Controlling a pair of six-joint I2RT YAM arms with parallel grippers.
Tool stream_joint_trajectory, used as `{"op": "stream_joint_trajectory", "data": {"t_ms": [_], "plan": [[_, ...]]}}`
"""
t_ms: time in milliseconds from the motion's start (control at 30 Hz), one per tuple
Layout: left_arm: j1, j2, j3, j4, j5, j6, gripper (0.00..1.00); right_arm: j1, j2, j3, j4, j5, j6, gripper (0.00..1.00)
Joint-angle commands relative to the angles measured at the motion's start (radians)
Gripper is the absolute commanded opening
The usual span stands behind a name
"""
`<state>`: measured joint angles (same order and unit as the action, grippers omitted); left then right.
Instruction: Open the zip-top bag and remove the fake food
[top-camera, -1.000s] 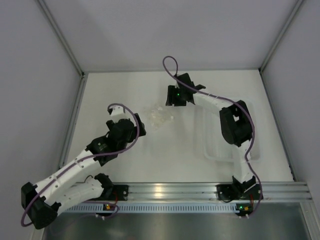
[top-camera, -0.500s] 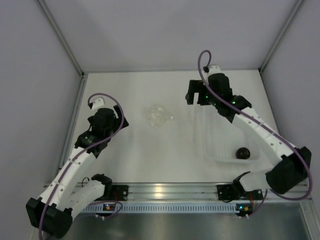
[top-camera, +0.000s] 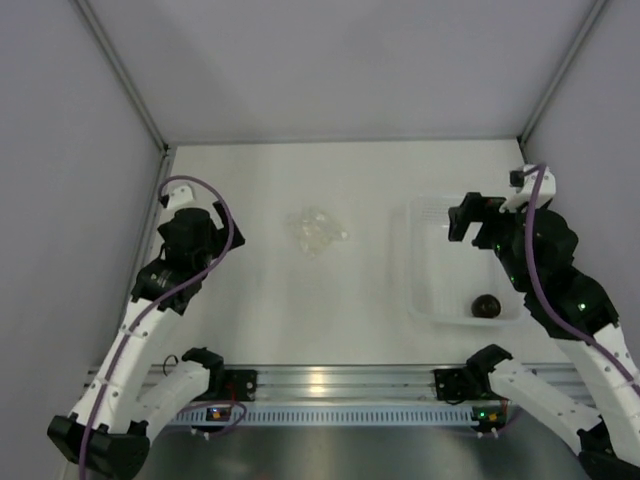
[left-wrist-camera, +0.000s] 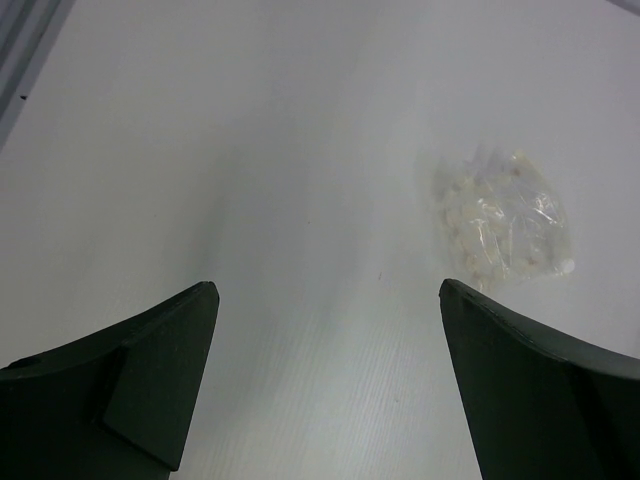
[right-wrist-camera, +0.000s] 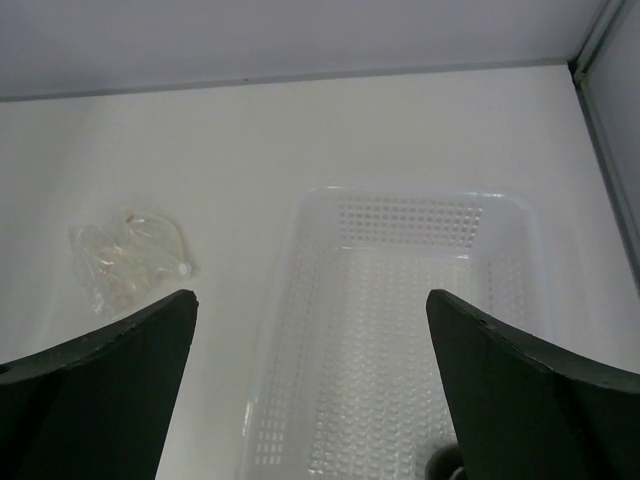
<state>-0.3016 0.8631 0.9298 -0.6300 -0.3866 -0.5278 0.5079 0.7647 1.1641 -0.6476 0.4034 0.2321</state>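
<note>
The zip-top bag (top-camera: 317, 230) lies crumpled on the white table, mid-left, with nothing touching it. It also shows in the left wrist view (left-wrist-camera: 505, 215) and the right wrist view (right-wrist-camera: 125, 260). The fake food (top-camera: 486, 306), a dark round ball, sits in the near right corner of the white tub (top-camera: 415, 262); only its edge shows in the right wrist view (right-wrist-camera: 445, 466). My left gripper (top-camera: 205, 235) is open and empty, well left of the bag (left-wrist-camera: 325, 290). My right gripper (top-camera: 468, 222) is open and empty above the tub's far half (right-wrist-camera: 310, 297).
The tub's perforated rim (right-wrist-camera: 410, 190) shows in the right wrist view. Grey walls enclose the table on three sides, with a metal post (top-camera: 140, 110) at the back left. An aluminium rail (top-camera: 330, 385) runs along the near edge.
My right arm swung right from beside the bag to above the tub, and the ball now lies in the tub. My left arm drew back to the left, away from the bag.
</note>
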Motion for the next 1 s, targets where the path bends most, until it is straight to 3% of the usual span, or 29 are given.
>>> {"op": "stream_joint_trajectory", "data": {"t_ms": [0, 467, 967], "plan": [[0.005, -0.062, 0.07, -0.054, -0.046, 0.084, 0.98, -0.008, -0.091, -0.012, -0.11, 0.066, -0.027, 0.99], [0.005, -0.262, 0.158, -0.195, -0.077, 0.19, 0.98, -0.008, -0.268, 0.048, -0.383, 0.225, -0.07, 0.99], [0.005, -0.455, 0.185, -0.293, -0.084, 0.247, 0.98, -0.006, -0.403, 0.065, -0.475, 0.264, -0.051, 0.99]]}}
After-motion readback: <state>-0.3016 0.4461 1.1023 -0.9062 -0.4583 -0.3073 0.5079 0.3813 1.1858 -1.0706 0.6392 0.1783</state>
